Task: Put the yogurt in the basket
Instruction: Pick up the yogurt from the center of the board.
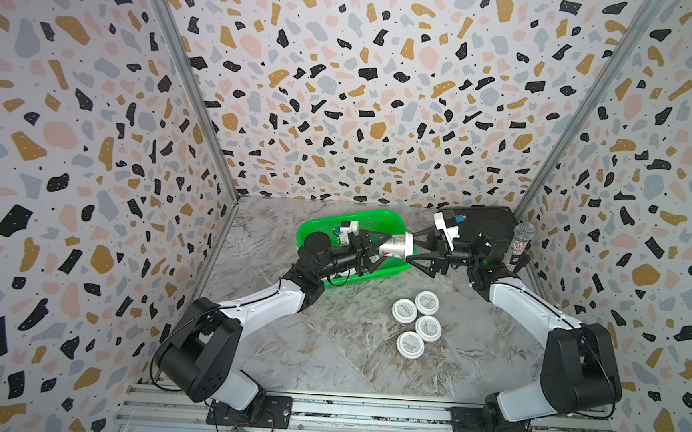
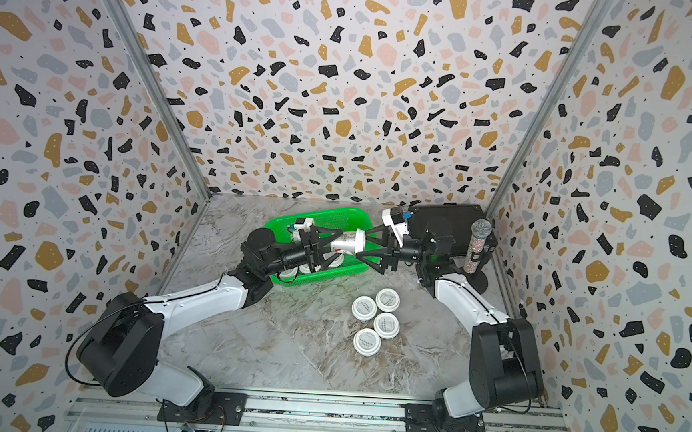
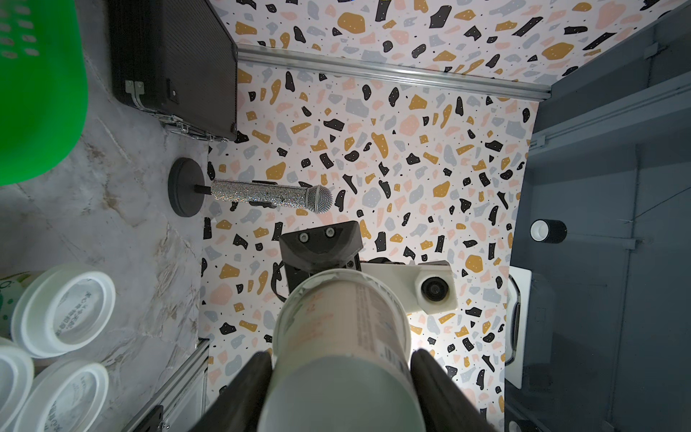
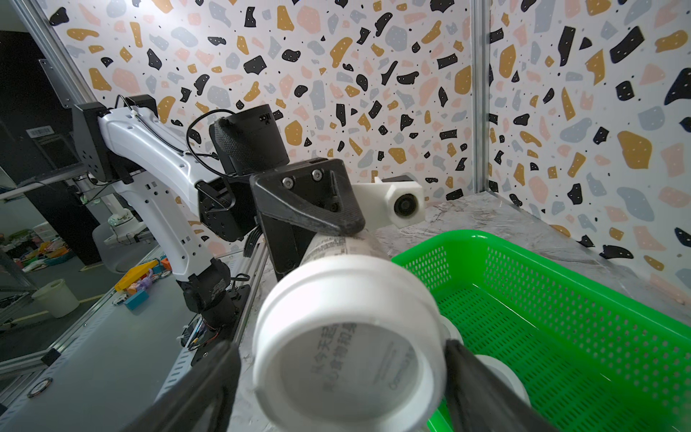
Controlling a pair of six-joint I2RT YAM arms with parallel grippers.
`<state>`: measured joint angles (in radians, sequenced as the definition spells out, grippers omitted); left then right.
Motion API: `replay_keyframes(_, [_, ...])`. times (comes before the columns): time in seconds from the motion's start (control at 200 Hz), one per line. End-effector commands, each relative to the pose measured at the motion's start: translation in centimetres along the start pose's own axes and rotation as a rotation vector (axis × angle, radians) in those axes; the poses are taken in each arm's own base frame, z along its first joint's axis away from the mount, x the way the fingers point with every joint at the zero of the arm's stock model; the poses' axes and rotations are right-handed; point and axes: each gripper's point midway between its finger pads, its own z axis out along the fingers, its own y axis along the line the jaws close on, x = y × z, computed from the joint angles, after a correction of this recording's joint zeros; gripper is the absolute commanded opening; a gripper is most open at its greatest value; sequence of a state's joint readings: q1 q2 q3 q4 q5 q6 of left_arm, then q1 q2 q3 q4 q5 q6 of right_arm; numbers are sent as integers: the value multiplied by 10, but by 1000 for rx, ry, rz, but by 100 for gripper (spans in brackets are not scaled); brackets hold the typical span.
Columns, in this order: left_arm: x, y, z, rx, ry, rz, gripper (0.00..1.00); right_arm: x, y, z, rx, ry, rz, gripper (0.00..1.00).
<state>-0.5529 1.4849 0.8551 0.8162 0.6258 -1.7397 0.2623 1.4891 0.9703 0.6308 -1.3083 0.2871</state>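
One yogurt cup (image 1: pixel 396 245) (image 2: pixel 346 242) hangs on its side above the green basket (image 1: pixel 361 216) (image 2: pixel 328 209), between both arms. My left gripper (image 1: pixel 383 248) (image 3: pixel 340 364) is shut on the cup's body (image 3: pixel 340 336), with both fingers against it. My right gripper (image 1: pixel 410 251) (image 4: pixel 340 351) straddles the white lid (image 4: pixel 347 336), jaws wide. One finger is at the lid's rim, and a gap shows beside the other. Several more yogurt cups (image 1: pixel 410 344) (image 2: pixel 363 308) (image 3: pixel 63 310) stand upright together on the table. White lids (image 2: pixel 305 268) (image 4: pixel 501 374) lie in the basket under the arms.
A flat black case (image 1: pixel 485 222) (image 3: pixel 168 56) lies in the back right corner. Just in front of it, by the right wall, a glittery microphone (image 1: pixel 519 246) (image 3: pixel 269 192) stands upright on a round black base. Patterned walls close in three sides.
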Motion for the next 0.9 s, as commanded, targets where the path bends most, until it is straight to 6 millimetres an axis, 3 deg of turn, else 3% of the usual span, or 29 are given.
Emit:
replay_keyframes(0.0, [10, -17, -1, 65, 36, 46, 61, -18, 22, 0, -50, 0, -55, 86])
replay_keyframes(0.23, [11, -18, -2, 66, 36, 50, 61, -18, 22, 0, -51, 5, -42, 78])
replay_keyframes(0.696, [11, -14, -1, 47, 31, 58, 62, -6, 8, 7, 60, 65, -21, 80])
replay_keyframes(0.896, [11, -10, -1, 40, 31, 54, 62, -5, 5, 8, 74, 69, -23, 73])
